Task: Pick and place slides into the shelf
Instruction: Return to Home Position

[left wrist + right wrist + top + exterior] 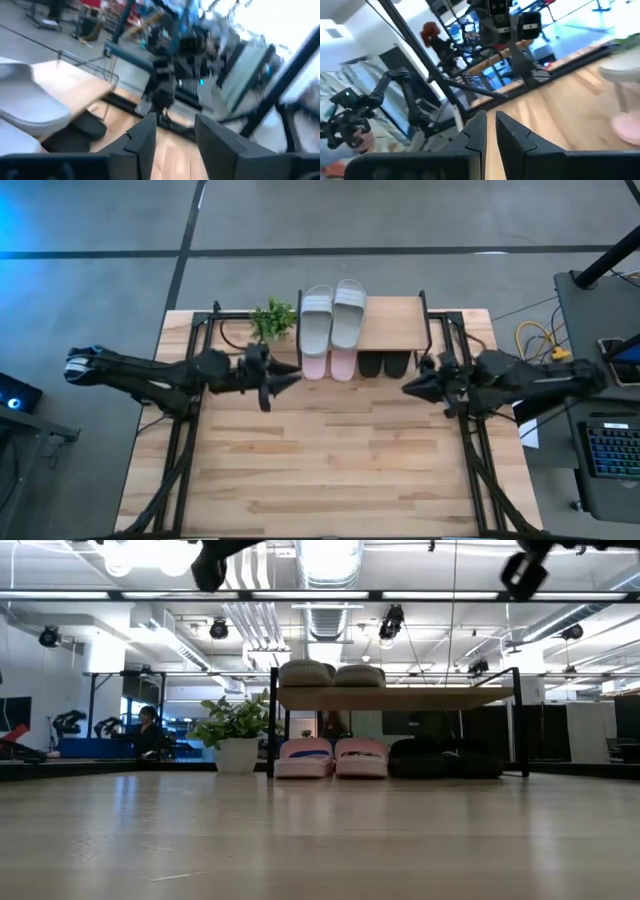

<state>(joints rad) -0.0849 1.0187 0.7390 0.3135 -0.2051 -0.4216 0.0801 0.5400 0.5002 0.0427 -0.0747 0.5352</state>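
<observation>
The shelf [395, 325] stands at the table's far edge. Two grey-green slides [332, 315] lie side by side on its top board. Under the board, on the tabletop, stand two pink slides [328, 365] and, to their right, two black slides [384, 365]. The low view shows the same rows: grey-green [333, 674], pink [333, 757], black [445, 758]. My left gripper [297, 372] hovers level just left of the pink slides, open and empty [175, 130]. My right gripper [405, 388] hovers level right of the black slides, shut on nothing [491, 122].
A small potted plant [272, 318] stands left of the shelf at the far edge. Black frame rails [180, 450] run along both table sides. A desk with a keyboard [610, 450] lies beyond the right edge. Bare tabletop [330, 460] stretches in front of the shelf.
</observation>
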